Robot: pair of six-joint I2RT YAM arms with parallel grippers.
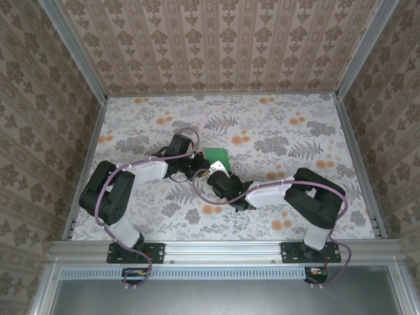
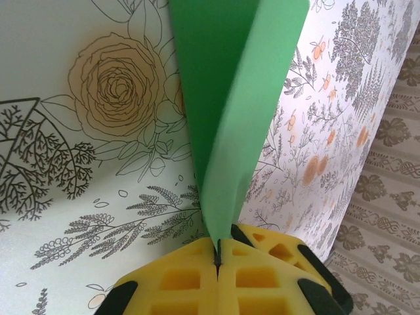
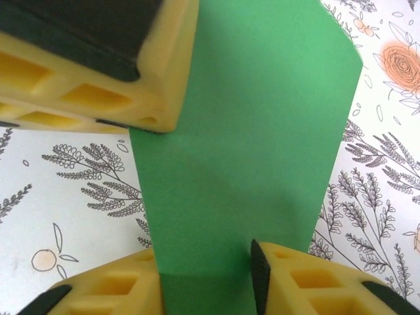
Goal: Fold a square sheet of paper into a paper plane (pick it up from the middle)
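Square sheet of paper (image 1: 217, 157) held above counter (image 1: 295, 118), bent into loose V only: left gripper (image 2: 218, 252) jaws clenched on its fold, right gripper (image 3: 205, 262) jaws apart astride its lower edge; likely early, no sharp crease, nose and wing folds left.

square sheet of paper (image 1: 217, 156) half hidden under the arms (image 1: 226, 184) from above, right tool (image 3: 205, 262) in full view near the middle

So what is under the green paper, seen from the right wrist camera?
Around the square sheet of paper the flowered table surface shows on both sides. What lies directly beneath the sheet is covered, so it cannot be told.
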